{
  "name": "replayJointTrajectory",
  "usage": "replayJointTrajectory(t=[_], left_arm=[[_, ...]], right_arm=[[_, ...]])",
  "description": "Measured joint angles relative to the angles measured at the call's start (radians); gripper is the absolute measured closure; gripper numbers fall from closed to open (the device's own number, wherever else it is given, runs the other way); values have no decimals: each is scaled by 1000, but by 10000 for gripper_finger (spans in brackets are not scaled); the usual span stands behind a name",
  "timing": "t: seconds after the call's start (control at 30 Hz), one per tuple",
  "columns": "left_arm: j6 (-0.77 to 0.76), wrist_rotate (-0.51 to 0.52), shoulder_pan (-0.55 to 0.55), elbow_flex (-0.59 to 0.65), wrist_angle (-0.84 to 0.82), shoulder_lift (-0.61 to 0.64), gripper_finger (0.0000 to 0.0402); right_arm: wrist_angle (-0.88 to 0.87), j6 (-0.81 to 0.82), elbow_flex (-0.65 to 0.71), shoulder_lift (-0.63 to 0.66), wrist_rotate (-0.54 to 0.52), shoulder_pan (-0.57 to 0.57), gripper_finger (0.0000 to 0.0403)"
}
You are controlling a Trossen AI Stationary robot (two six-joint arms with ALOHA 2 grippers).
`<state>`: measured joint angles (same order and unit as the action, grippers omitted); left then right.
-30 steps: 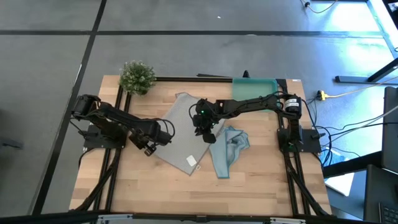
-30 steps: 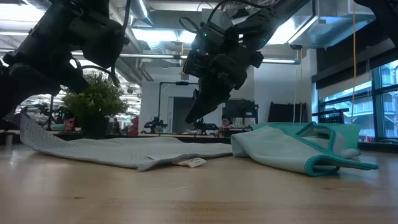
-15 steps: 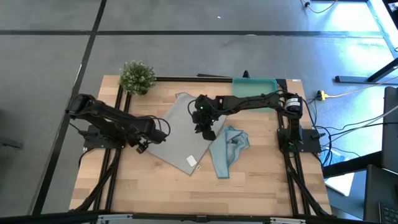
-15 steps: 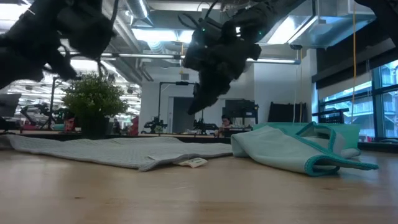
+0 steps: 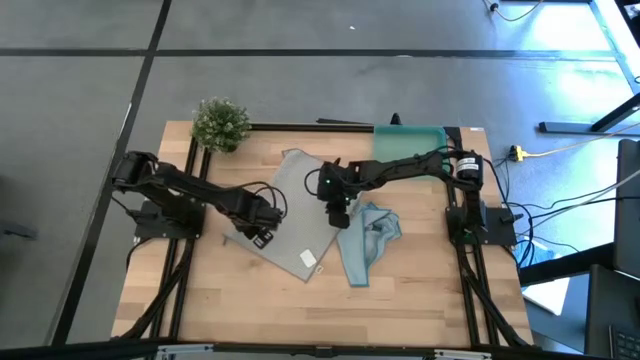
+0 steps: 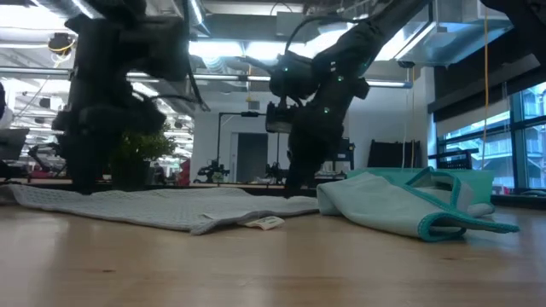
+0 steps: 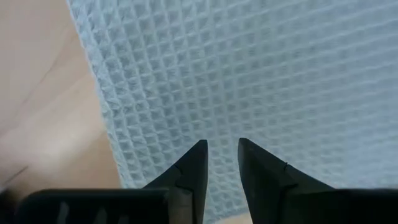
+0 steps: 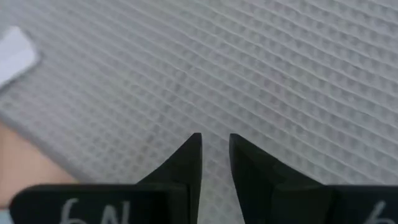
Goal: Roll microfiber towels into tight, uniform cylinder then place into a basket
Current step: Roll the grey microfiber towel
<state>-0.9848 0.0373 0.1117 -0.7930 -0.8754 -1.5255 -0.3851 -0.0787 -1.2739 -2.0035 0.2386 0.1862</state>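
A pale grey waffle towel (image 5: 295, 205) with a small white tag (image 5: 308, 258) lies spread flat on the wooden table. A light blue towel (image 5: 368, 238) lies crumpled to its right, touching its right edge. The teal basket (image 5: 410, 140) stands at the far right. My left gripper (image 5: 262, 232) points down at the grey towel's near-left edge. Its fingers are a narrow gap apart (image 7: 221, 149). My right gripper (image 5: 338, 212) points down near the towel's right edge. Its fingers are also a narrow gap apart (image 8: 214, 140). My left gripper comes from above, and its fingertips (image 7: 199, 152) reach the grey towel just inside its near-left edge (image 7: 118, 155). The cloth lies flat between them, not gathered. My right gripper comes from above, and its fingertips (image 8: 194, 143) reach the grey towel near its right edge (image 6: 294, 194). The cloth lies flat between them.
A small green potted plant (image 5: 220, 122) stands at the table's far left corner. Bare wood (image 5: 250, 300) lies along the near edge in front of both towels.
The grey towel's left edge, raised a second ago, has dropped flat. My left gripper went toward the left edge, then came back right and down onto the towel. My right gripper has come down onto the towel near its right edge.
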Motion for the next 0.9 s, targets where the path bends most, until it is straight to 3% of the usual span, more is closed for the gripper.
replayJointTrajectory(t=[0.2,0.53,0.73,0.9], left_arm=[[1,-27,-5,29,21,-27,317],[-9,-93,20,47,87,-24,317],[-83,-143,48,48,210,-25,317],[-124,-125,61,36,299,-21,317]], right_arm=[[0,-4,3,-4,-84,36,320],[1,-4,3,-6,-133,125,320],[15,-6,3,-6,-135,163,320],[17,-10,3,6,-133,174,320]])
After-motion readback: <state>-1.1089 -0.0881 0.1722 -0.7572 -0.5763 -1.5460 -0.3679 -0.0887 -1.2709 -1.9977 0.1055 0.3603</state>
